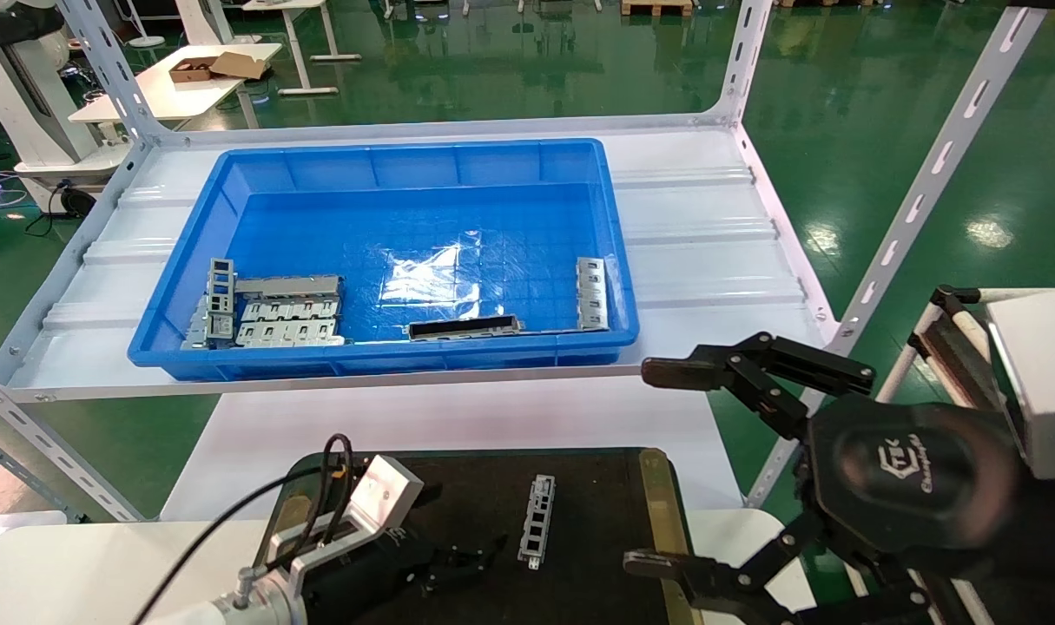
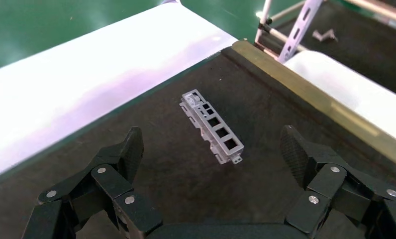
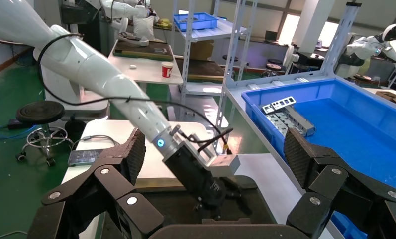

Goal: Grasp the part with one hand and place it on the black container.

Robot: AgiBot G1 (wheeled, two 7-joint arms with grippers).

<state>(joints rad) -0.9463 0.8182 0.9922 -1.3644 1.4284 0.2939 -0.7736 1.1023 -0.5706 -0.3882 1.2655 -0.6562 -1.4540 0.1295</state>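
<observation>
One part: I see the part (image 1: 537,520) lying flat on the black container (image 1: 596,486), near the middle of its surface, touched by neither gripper; in the left wrist view the part (image 2: 212,126) shows its row of square cut-outs facing up.
Left gripper: my left gripper (image 1: 466,560) sits low over the black container (image 2: 265,99), just beside the part, fingers (image 2: 124,154) spread wide and holding nothing.
Right gripper: my right gripper (image 1: 666,469) hangs off the container's right edge, near its brass-coloured side strip (image 1: 657,503); its fingers (image 3: 131,154) are spread wide and empty.
Blue bin: the blue bin (image 1: 388,165) stands on the white shelf (image 1: 709,252) behind the container, well apart from both grippers.
Bin contents: grey slotted plates (image 1: 275,312) at its left end, a dark-faced strip (image 1: 464,327) along the near wall, one more grey strip (image 1: 590,293) at the right.
</observation>
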